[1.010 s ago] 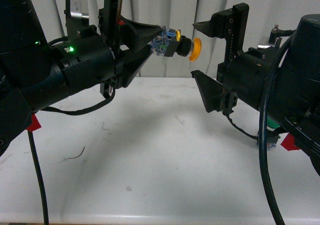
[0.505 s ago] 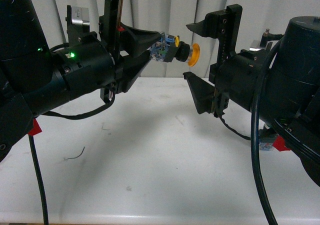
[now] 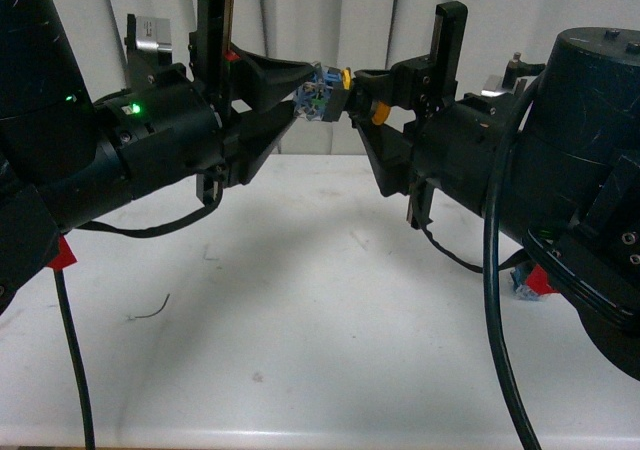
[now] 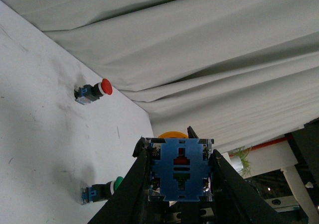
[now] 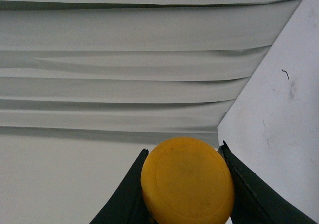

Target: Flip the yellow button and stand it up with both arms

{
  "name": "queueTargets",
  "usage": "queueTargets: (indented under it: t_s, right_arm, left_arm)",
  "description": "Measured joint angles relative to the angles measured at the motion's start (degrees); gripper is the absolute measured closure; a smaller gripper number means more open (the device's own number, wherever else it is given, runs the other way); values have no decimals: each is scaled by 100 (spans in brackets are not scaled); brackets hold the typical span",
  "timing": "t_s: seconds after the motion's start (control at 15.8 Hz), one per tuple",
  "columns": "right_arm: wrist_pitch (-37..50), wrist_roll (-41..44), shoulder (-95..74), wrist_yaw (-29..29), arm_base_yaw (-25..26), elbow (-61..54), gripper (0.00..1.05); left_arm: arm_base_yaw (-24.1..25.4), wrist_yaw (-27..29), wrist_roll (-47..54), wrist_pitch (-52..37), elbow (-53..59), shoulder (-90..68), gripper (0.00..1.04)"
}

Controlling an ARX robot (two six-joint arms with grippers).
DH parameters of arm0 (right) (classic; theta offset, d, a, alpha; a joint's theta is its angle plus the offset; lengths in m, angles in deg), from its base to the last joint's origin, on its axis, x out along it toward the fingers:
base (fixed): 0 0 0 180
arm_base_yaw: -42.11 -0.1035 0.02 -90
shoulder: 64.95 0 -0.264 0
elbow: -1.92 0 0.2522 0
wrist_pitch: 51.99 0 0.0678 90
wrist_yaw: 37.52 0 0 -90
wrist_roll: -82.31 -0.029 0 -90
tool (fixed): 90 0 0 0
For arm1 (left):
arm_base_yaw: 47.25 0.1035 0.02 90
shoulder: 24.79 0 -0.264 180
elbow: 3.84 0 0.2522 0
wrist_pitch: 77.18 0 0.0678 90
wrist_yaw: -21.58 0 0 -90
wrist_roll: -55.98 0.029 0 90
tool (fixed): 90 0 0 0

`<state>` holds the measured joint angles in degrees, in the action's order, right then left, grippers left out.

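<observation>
Closing in since a second ago, the black two-finger right gripper now pinches its jaws on the round cap of the small yellow-capped push-button, which hangs in mid-air. The black left gripper clamps its blue-grey block, which I judge to be a handover for flipping. A scuffed white table lies below, with a pleated pale curtain behind.

The white table was flat and lightly scuffed, with small dark specks on its surface. A thin curled scrap of wire lay on its left part. In the left wrist view, a red button stood upright near the curtain. A green button also stood upright, well apart from the red one.
</observation>
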<state>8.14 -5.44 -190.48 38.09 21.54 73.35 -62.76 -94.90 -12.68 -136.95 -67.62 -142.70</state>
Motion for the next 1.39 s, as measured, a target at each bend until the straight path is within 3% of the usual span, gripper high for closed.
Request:
queueTargets:
  t_s: [0.32,0.63,0.69,0.95,1.14,1.26,1.39]
  right_arm:
    - [-9,-11,0,-15,0,13,69]
    - [-37,35,0,-37,11,13,69]
    - [-35,35,0,-55,37,13,69]
    - [-44,37,37,-127,227,-33,69]
    - [-33,79,179,-151,310,-116,69]
    - [-35,105,254,-203,374,-184,69]
    - [-42,146,304,-229,415,-221,69]
  left_arm:
    - [4,-4,-35,0,0,0,75]
    - [313,79,11,-4,0,63,12]
    - [466,79,33,-2,0,142,5]
    - [1419,-157,549,-11,308,855,7]
    - [1985,-382,1606,282,1016,1843,7]
    - [2271,-509,3032,1517,1720,3165,7]
    - [2330,-236,4712,3185,2315,4728,7]
